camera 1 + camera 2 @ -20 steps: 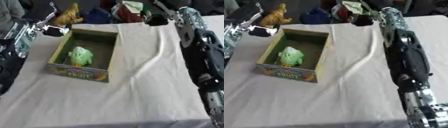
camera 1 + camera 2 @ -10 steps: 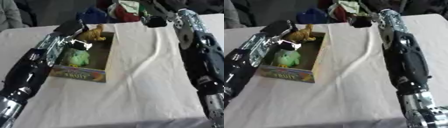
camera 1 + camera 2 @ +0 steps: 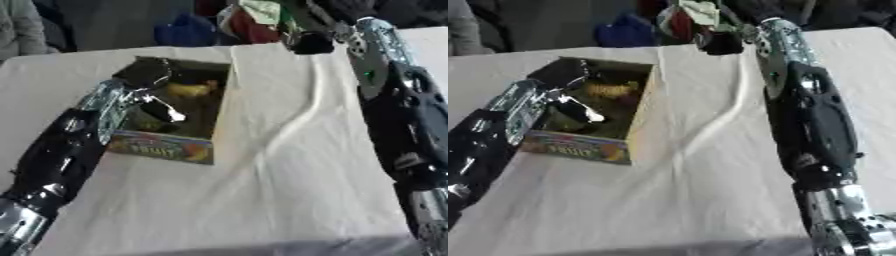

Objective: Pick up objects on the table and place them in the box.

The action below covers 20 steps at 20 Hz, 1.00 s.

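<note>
A white cloth (image 3: 289, 165) covers the table, wrinkled down the middle. The right arm (image 3: 807, 115) runs up the right side, its lower end cut off by the frame, to the right hand (image 3: 308, 42) at the far edge among a blurred heap of coloured things (image 3: 689, 17); whether that hand's fingers are spread or curled cannot be told. The left arm (image 3: 70, 150) lies over the cardboard box (image 3: 588, 146), hiding its left wall. The left hand (image 3: 144, 75) is over the box's far end, its fingers unreadable. A yellow toy (image 3: 191, 90) lies inside the box, just beside that hand, clearer in the left eye view.
</note>
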Available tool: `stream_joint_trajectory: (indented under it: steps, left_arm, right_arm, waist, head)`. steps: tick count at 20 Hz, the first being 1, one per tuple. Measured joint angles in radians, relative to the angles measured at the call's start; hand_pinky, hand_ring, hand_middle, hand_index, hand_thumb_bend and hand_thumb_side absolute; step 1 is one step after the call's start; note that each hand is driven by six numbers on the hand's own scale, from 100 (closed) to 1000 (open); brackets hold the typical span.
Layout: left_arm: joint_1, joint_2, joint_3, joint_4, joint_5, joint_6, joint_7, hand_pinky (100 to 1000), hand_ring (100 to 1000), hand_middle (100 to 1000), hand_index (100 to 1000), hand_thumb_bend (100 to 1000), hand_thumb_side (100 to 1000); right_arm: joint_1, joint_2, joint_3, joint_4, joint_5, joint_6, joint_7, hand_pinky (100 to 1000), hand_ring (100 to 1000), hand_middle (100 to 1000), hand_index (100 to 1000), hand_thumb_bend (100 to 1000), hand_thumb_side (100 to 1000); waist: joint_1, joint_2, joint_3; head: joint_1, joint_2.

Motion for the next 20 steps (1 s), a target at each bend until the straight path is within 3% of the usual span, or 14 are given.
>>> stream_joint_trajectory:
  steps: [3, 11, 16, 20]
  left_arm:
    - [0.017, 0.061, 0.010, -0.094, 0.052, 0.022, -0.011, 752, 743, 735, 823, 1000, 843]
    - [0.168, 0.254, 0.074, -0.437, 0.315, 0.127, 0.018, 755, 697, 699, 809, 1000, 842]
    - [0.337, 0.282, 0.143, -0.614, 0.512, 0.207, 0.108, 758, 668, 673, 796, 1000, 823]
    - [0.454, 0.279, 0.190, -0.708, 0.607, 0.234, 0.190, 760, 663, 670, 794, 1000, 797]
  right_arm:
    - [0.000, -0.001, 0.000, 0.000, 0.000, 0.001, 0.001, 735, 772, 835, 895, 100, 561]
    - [0.000, -0.011, -0.007, 0.000, -0.001, 0.005, 0.004, 735, 771, 834, 896, 100, 553]
    - [0.000, -0.016, -0.012, -0.007, -0.011, 0.005, -0.001, 733, 767, 831, 895, 100, 544]
    - [0.011, -0.026, -0.012, -0.022, -0.029, 0.004, -0.006, 732, 763, 829, 894, 100, 544]
  waist:
    - [0.001, 0.000, 0.007]
    - [-0.001, 0.000, 0.035]
    - [-0.006, 0.005, 0.050]
    - [-0.005, 0.007, 0.057]
  head:
    - [-0.004, 0.000]
    - [-0.020, 0.000]
    - [-0.023, 0.000]
    - [-0.028, 0.000]
